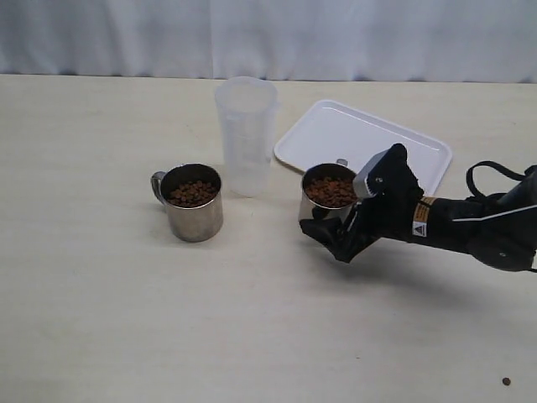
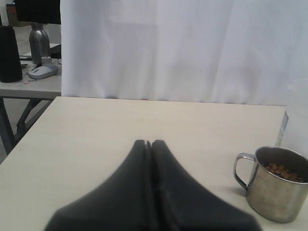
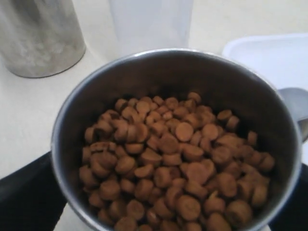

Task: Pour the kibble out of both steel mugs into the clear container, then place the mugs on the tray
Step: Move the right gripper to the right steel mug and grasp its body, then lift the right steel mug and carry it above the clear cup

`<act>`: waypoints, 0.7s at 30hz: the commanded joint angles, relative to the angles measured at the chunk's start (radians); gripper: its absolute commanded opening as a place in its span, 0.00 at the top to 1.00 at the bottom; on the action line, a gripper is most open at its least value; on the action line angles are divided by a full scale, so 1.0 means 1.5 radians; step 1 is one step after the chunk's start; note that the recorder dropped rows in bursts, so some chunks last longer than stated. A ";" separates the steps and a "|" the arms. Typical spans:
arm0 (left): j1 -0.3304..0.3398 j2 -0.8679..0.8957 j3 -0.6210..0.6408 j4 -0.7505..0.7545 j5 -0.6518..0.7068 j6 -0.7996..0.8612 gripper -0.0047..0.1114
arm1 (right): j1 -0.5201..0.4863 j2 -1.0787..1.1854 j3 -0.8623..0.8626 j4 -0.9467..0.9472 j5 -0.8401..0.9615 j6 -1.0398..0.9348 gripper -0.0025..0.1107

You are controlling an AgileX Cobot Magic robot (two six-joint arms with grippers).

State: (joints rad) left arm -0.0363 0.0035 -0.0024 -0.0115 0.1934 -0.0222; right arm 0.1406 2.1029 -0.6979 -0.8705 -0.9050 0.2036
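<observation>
Two steel mugs hold brown kibble. The left mug (image 1: 193, 204) stands on the table, handle to the left, and also shows in the left wrist view (image 2: 278, 190), off to the side of my left gripper (image 2: 149, 143). That gripper is shut and empty, fingers pressed together above bare table; the exterior view does not show it. My right gripper (image 1: 332, 220) is part open around the right mug (image 1: 328, 191), a black finger (image 3: 24, 192) on each side of its wall (image 3: 159, 72). Its kibble (image 3: 168, 159) fills it about halfway. The clear container (image 1: 246, 134) stands upright between the mugs, apparently empty.
The white tray (image 1: 394, 143) lies empty behind the right mug, at the back right. One stray kibble pellet (image 1: 506, 381) lies near the table's front right corner. A white curtain hangs behind the table. The container's edge (image 2: 283, 127) shows just past the left mug.
</observation>
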 commanded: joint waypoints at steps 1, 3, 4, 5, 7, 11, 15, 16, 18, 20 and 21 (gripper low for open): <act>0.001 -0.002 0.002 0.001 -0.006 0.000 0.96 | 0.002 0.014 -0.013 -0.019 -0.033 -0.014 0.29; 0.001 -0.002 0.002 0.001 -0.003 0.000 0.96 | 0.002 0.017 -0.016 -0.019 -0.043 -0.014 0.29; 0.001 -0.002 0.002 0.001 -0.004 0.000 0.96 | 0.002 0.017 -0.016 -0.019 -0.044 -0.019 0.29; 0.001 -0.002 0.002 0.001 -0.004 0.000 0.96 | 0.002 0.017 -0.016 -0.018 -0.044 -0.019 0.29; 0.001 -0.002 0.002 0.001 -0.004 0.000 0.96 | 0.002 0.017 -0.016 -0.007 -0.041 -0.019 0.31; 0.001 -0.002 0.002 0.001 -0.004 0.000 0.96 | 0.002 0.017 -0.016 0.007 -0.030 -0.017 0.63; 0.001 -0.002 0.002 0.001 -0.004 0.000 0.96 | 0.002 -0.014 -0.002 0.014 -0.004 -0.004 0.93; 0.001 -0.002 0.002 0.001 -0.004 0.000 0.96 | 0.002 -0.033 0.005 0.018 0.007 0.008 0.94; 0.001 -0.002 0.002 0.001 -0.004 0.000 0.96 | 0.002 -0.077 0.019 0.019 0.035 0.027 0.94; 0.001 -0.002 0.002 0.001 -0.004 0.000 0.96 | 0.002 -0.133 0.033 0.030 0.053 0.035 0.94; 0.001 -0.002 0.002 0.001 -0.004 0.000 0.96 | 0.002 -0.161 0.039 0.041 0.055 0.035 0.94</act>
State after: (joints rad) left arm -0.0363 0.0035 -0.0024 -0.0115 0.1934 -0.0222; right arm 0.1415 1.9742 -0.6594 -0.8526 -0.8073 0.2373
